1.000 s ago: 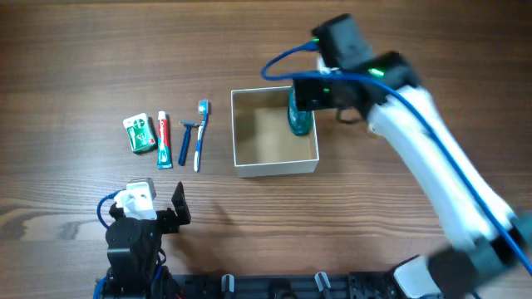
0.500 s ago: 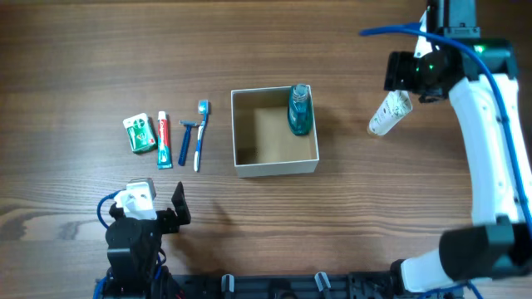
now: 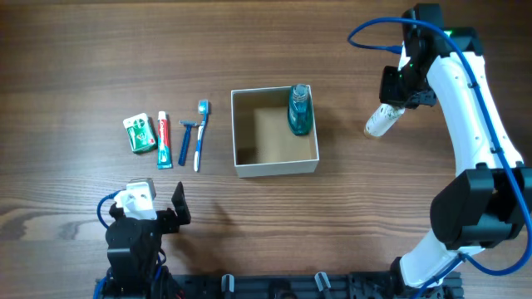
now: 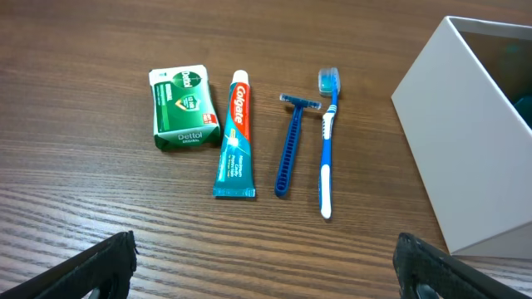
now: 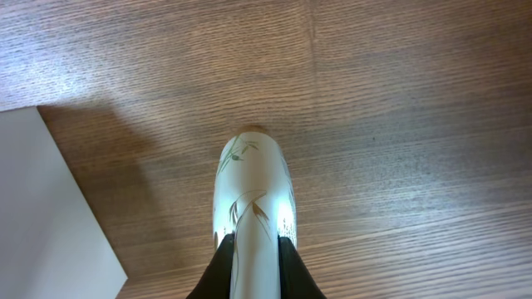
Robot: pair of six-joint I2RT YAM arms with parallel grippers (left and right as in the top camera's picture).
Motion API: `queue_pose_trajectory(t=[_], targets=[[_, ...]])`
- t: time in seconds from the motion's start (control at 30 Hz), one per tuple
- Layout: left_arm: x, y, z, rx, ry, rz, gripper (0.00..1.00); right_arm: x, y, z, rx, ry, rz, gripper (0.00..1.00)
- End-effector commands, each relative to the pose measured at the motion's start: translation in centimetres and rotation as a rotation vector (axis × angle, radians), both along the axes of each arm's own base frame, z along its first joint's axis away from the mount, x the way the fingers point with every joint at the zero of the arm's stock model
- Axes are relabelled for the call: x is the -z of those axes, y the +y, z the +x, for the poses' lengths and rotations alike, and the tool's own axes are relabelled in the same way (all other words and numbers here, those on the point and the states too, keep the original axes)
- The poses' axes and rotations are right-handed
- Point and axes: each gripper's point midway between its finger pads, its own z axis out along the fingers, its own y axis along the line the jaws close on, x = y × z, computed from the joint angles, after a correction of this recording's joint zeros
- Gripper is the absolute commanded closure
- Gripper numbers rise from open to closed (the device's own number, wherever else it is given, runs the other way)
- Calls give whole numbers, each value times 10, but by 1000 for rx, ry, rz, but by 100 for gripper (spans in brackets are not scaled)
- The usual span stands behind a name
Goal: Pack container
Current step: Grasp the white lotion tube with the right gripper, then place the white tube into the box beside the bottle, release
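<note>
Overhead: the right gripper [image 3: 397, 101] was clenched on a white leaf-printed bottle [image 3: 384, 119], well to the right of the container [image 3: 276, 166]

The container sat mid-table, open side up, with a teal bottle [image 3: 300, 112] in its far right corner and the rest of its brown floor bare. The left gripper [image 4: 266, 274] hung spread wide and empty, looking at a Dettol soap packet [image 4: 181, 119], Colgate toothpaste [image 4: 235, 137], razor [image 4: 291, 145] and toothbrush [image 4: 327, 141] laid in a row just left of the box. The box looked light, thin-walled card, likely to slide or dent if bumped, so it was best pinched at the rim mid-wall. The white bottle seemed smooth, perhaps slippery, and was held upright by one end
</note>
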Motion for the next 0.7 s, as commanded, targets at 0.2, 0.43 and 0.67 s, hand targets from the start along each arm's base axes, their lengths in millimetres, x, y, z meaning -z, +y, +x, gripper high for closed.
queue_pose_trajectory(t=[0.2, 0.43, 0.67], targets=[[6, 0, -1, 6, 11, 16, 0, -91, 23, -34, 0, -226, 57, 96], [6, 0, -1, 6, 11, 16, 0, -154, 115, -94, -206, -381, 208, 96], [6, 0, -1, 6, 11, 16, 0, -140, 168, -100, -307, -344, 232, 96]])
